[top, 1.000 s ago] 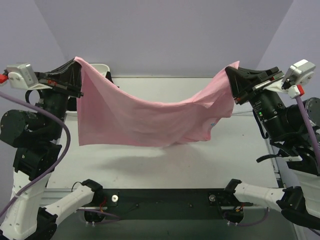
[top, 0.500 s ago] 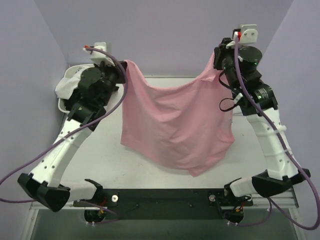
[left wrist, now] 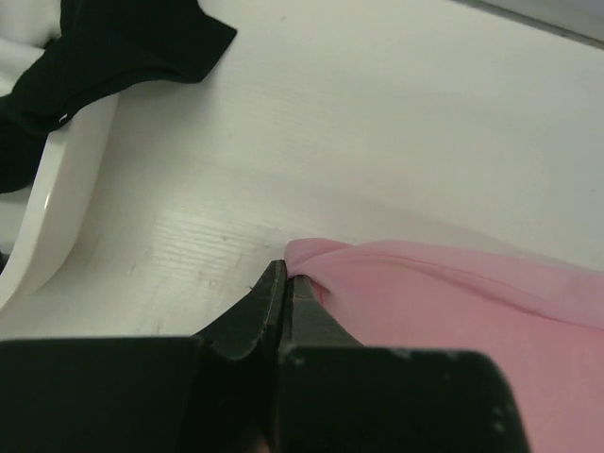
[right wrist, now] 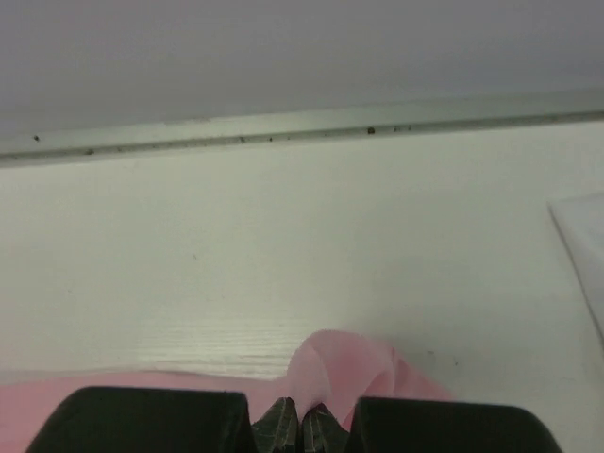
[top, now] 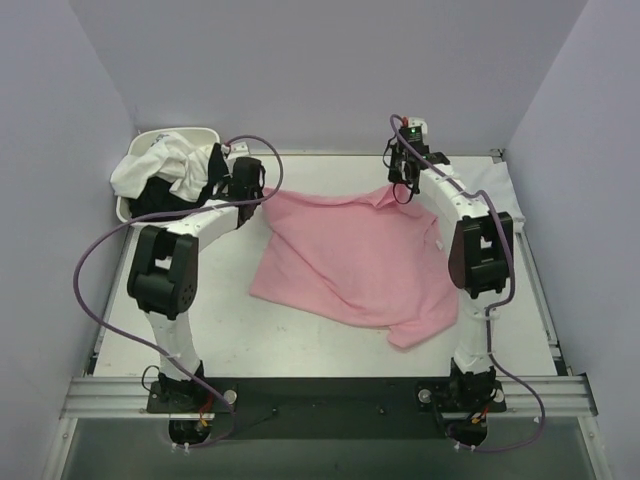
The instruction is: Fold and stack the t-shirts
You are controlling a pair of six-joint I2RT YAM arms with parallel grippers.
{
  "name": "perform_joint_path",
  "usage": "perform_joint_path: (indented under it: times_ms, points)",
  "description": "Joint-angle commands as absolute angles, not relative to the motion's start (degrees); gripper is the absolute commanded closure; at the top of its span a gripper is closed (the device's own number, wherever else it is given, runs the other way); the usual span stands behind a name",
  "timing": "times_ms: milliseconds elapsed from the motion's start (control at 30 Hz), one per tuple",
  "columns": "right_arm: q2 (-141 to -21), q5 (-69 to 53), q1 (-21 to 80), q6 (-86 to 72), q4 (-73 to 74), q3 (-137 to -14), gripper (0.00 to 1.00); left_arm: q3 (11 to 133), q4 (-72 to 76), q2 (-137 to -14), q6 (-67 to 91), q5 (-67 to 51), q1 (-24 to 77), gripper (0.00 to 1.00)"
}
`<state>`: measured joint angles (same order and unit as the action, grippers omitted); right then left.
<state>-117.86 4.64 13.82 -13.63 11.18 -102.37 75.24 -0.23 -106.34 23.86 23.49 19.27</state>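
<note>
The white counter (top: pixel 220 320) carries a pink t-shirt (top: pixel 350 260) spread wrinkled over its middle, a white oval basin (top: pixel 190 131) at its far left corner and a flat white cloth (top: pixel 503 198) at its right edge.

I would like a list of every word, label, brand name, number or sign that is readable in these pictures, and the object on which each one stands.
No text can be read in any of the three views.
Pink t-shirt: a tiny mark near its right edge, too small to read.
White t-shirt in the basin: any print is too small to tell.
</note>
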Motion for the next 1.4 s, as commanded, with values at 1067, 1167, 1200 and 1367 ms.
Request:
perform_joint_path:
  times_ms: [1067,1167,1200,1367]
  points:
    - [-47.5,1.1,37.4,-3.3,18.5,-99.8,1.00,86.0,-13.8,-46.9,11.2,20.7,41.1,1.00]
    - [-49.3,0.7,37.4,-3.7,20.1,-102.8,1.00,88.3,-14.2,-47.3,11.5,19.3,41.1,1.00]
    - [-49.8,0.7,37.4,-3.8,20.1,-104.4,1.00,89.2,-14.2,-47.8,11.4,18.7,41.1,1.00]
    - [-57.7,3.7,37.5,-1.0,20.4,-110.2,1.00,98.3,-16.4,-57.6,10.2,15.6,41.0,1.00]
